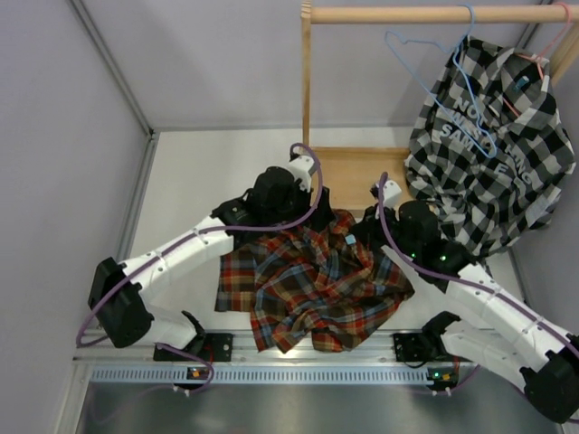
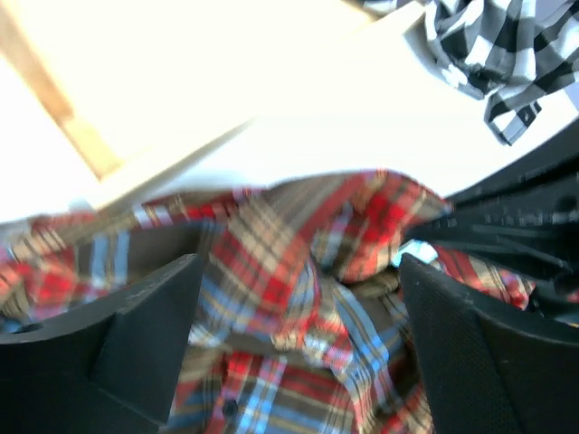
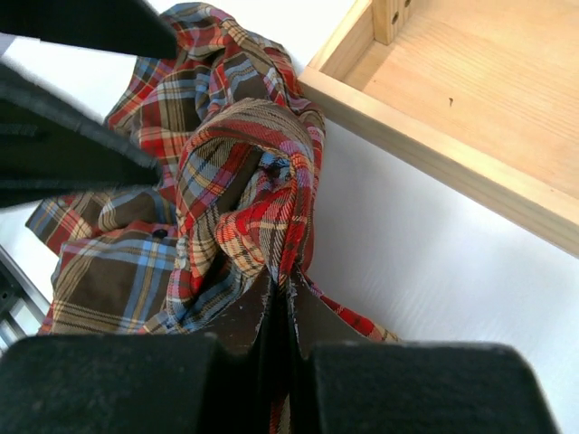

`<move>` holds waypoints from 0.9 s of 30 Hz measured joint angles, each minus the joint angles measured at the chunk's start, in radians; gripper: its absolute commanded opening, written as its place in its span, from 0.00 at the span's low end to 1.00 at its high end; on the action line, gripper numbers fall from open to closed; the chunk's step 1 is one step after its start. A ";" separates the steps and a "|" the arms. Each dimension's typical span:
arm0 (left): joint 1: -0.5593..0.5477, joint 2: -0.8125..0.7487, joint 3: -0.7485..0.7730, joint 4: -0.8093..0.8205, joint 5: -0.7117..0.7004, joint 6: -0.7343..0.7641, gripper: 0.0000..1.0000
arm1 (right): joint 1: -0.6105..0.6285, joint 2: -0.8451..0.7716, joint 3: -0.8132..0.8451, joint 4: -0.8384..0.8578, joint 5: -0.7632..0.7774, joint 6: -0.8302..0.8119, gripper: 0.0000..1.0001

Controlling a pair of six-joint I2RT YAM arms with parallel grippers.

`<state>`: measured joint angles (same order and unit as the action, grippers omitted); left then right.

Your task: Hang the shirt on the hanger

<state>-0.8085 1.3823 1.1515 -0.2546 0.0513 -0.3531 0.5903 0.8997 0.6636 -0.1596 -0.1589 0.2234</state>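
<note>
Right fingers point(image 3: 249, 321) tight on the shirt point(image 1: 308, 280) — left fingers point(image 2: 461, 353) (wide apart) astride it

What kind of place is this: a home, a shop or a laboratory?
Most likely a robot test cell in a laboratory. A left arm and a right arm are bolted at the edge of a white table, plain grey walls enclose it, and a small wooden rack carries a checked shirt.
</note>
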 measured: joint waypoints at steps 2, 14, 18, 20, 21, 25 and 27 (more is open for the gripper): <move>-0.004 0.021 0.026 0.012 0.000 0.029 0.78 | 0.000 -0.022 0.000 -0.018 0.006 -0.013 0.00; -0.068 0.104 -0.002 0.016 -0.041 0.127 0.66 | 0.000 -0.039 0.025 -0.059 0.039 -0.033 0.01; -0.067 0.107 -0.010 0.017 -0.038 0.140 0.64 | 0.000 -0.038 0.025 -0.065 0.031 -0.032 0.03; -0.067 0.118 -0.010 0.020 -0.047 0.146 0.61 | 0.000 -0.039 0.025 -0.064 0.017 -0.032 0.04; -0.067 0.129 -0.010 0.020 -0.053 0.147 0.54 | 0.000 -0.040 0.025 -0.063 0.012 -0.032 0.04; -0.067 0.168 -0.010 0.019 -0.076 0.153 0.26 | 0.000 -0.045 0.025 -0.059 -0.004 -0.032 0.05; -0.067 0.172 -0.010 0.018 -0.079 0.155 0.09 | 0.000 -0.045 0.025 -0.058 -0.008 -0.031 0.10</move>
<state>-0.8753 1.5547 1.1416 -0.2367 -0.0277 -0.1982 0.5903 0.8547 0.6888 -0.2173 -0.1669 0.1928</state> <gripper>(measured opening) 0.261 0.054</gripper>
